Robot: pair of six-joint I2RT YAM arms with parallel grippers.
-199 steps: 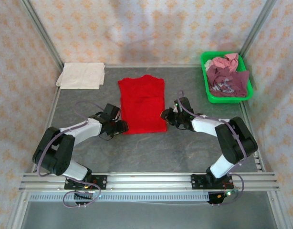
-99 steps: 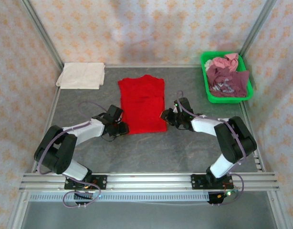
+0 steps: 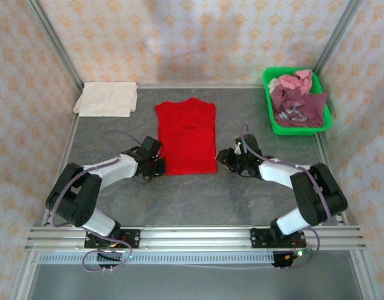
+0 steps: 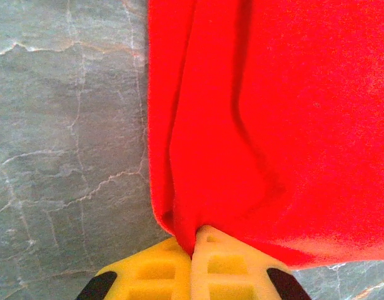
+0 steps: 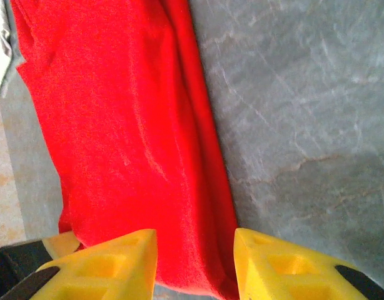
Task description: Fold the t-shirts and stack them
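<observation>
The left pincer point(image 4: 193, 240) is clamped on the near left corner of the red t-shirt point(image 4: 292, 125). The right pincer point(image 5: 195, 244) holds its fingers apart over the near right edge. The shirt lies flat in the middle of the counter point(image 3: 198, 194).

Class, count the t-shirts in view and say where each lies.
4: red tee mid-table, cream tee folded at the far left corner, maroon tee and pink tee heaped in the basket; more may be hidden there.

1 red t-shirt point(image 3: 186, 137), 1 cream t-shirt point(image 3: 107, 99), 1 green basket point(image 3: 298, 130) with at least 1 maroon t-shirt point(image 3: 298, 107) and 1 pink t-shirt point(image 3: 299, 79), exact count unclear. 2 arms: left arm point(image 3: 111, 169), right arm point(image 3: 281, 172).
</observation>
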